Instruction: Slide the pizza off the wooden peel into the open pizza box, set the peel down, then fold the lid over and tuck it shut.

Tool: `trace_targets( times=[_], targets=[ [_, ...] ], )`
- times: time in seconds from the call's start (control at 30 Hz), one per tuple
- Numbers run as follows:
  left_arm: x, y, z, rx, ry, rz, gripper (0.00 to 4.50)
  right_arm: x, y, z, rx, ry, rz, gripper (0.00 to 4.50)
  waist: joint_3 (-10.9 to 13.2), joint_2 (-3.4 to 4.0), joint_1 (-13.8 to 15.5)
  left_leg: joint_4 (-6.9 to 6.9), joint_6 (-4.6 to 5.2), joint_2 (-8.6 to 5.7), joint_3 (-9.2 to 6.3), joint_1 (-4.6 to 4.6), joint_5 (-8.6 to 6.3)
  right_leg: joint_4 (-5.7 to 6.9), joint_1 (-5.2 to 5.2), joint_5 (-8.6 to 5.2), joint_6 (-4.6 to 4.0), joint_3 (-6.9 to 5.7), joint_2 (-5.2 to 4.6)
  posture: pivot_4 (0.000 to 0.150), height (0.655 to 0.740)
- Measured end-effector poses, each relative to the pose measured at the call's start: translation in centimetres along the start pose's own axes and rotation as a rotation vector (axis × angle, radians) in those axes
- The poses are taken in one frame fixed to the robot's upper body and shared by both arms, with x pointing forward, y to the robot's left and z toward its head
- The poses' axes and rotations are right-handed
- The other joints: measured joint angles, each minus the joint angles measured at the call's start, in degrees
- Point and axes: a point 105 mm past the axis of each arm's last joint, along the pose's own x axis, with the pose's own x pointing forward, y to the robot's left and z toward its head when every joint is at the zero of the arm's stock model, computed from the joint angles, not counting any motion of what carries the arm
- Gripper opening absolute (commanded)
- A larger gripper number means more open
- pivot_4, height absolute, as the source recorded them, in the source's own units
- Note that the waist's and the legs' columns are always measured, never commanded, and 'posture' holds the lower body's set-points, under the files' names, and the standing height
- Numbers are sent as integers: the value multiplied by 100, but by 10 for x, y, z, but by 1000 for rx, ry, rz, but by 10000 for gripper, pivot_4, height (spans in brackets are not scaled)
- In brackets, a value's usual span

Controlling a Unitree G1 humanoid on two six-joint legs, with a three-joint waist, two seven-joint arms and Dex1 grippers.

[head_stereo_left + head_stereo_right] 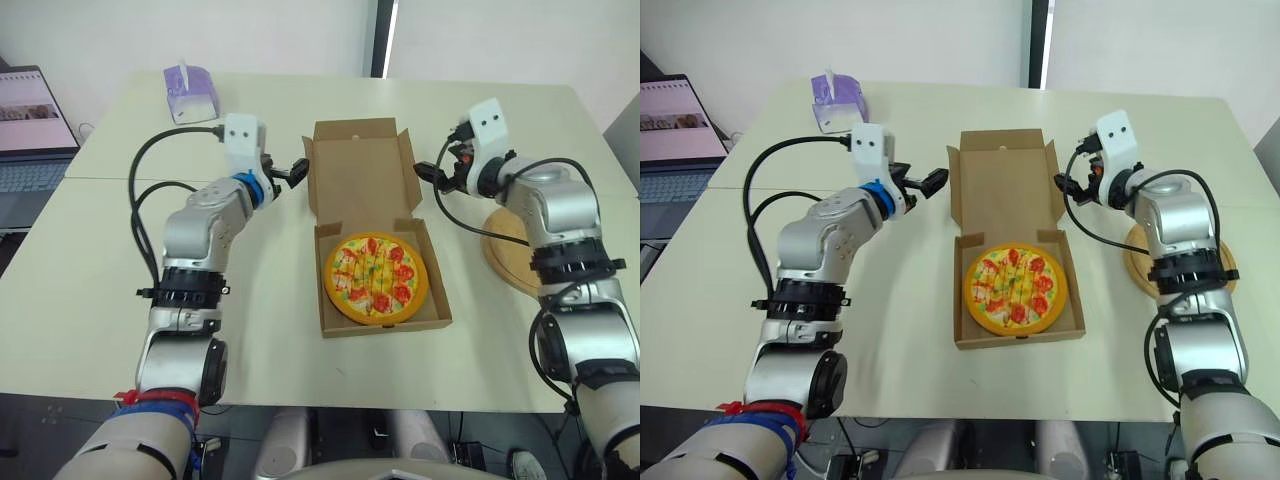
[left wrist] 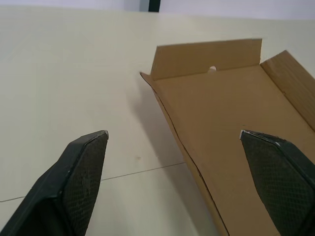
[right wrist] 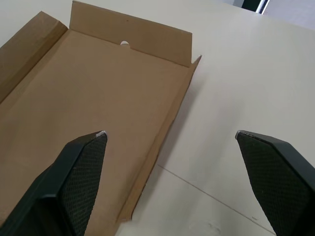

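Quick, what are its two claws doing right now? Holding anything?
Left gripper: open, holding nothing, at the left edge of the pizza box lid.
Right gripper: open, holding nothing, at the lid's right edge.

A purple tissue box (image 1: pixel 190 93) sits on the table (image 1: pixel 90 290), laptop (image 1: pixel 30 130) beside.

Pizza (image 1: pixel 375 277) flat in open pizza box (image 1: pixel 331 318), lid (image 1: pixel 362 170) laid back, wooden peel (image 1: pixel 507 255) right of box
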Motion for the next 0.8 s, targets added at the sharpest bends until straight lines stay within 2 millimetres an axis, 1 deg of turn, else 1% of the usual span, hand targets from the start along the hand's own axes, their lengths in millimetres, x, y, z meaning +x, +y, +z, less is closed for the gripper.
trace_targets(
  times=[0.1, 0.23, 0.3, 0.33, 0.43, 0.5, 0.7, 0.73, 0.8],
  targets=[
    [12, -1, -4, 17, 16, -1, 44520, 11, -1, -6, 15, 23, -9, 45000, 0, 0, -16, -2, 0, 0, 3, -3, 0, -4, -3, 0, 0, 1, -1, 1500, 7400],
    [25, -6, -9, 25, 33, -16, 44520, 28, 3, -16, 29, 52, -20, 45000, 0, 0, -41, -2, -1, -3, 5, -3, 0, -1, -3, 0, 0, 1, -5, 1500, 7400],
    [29, -9, -16, 26, 46, -30, 40778, 32, 3, -18, 29, 53, -31, 45000, 0, 1, -50, -2, -1, -3, 5, -3, 0, -1, -5, 0, 0, 1, -7, 1500, 7400],
    [30, -8, -20, 26, 58, -29, 38850, 33, 3, -18, 30, 51, -34, 43104, 0, 1, -66, -2, -1, -3, 6, -5, 0, 0, -7, 0, 0, 1, -7, 1500, 7400],
    [32, -4, -28, 27, 84, -13, 29535, 39, 6, -11, 23, 31, -32, 35695, 0, 1, -125, -2, -1, -3, 6, -6, 0, 3, -9, 0, 0, 2, -8, 1500, 7400],
    [33, -4, -30, 33, 89, -10, 22382, 41, 8, -7, 17, 16, -31, 27806, -1, 2, -145, -2, -1, -3, 6, -5, 0, 5, -9, 1, 1, 2, -8, 1500, 7400],
    [34, -3, -31, 43, 84, -17, 1774, 46, 15, -7, 23, 12, -12, 5275, -1, 2, -156, -2, -1, -3, 6, -6, 0, 10, -11, 1, 1, 4, -10, 1500, 7400],
    [34, -3, -31, 43, 82, -16, 0, 46, 16, -8, 25, 15, -9, 1395, -1, 2, -156, -2, -1, -3, 6, -6, 0, 10, -11, 1, 1, 4, -11, 1500, 7400],
    [34, -3, -31, 41, 81, -16, 0, 47, 17, -10, 24, 18, -8, 596, -1, 2, -156, -1, -1, -4, 6, -7, 0, 10, -11, 1, 1, 4, -11, 1500, 7400]
  ],
)
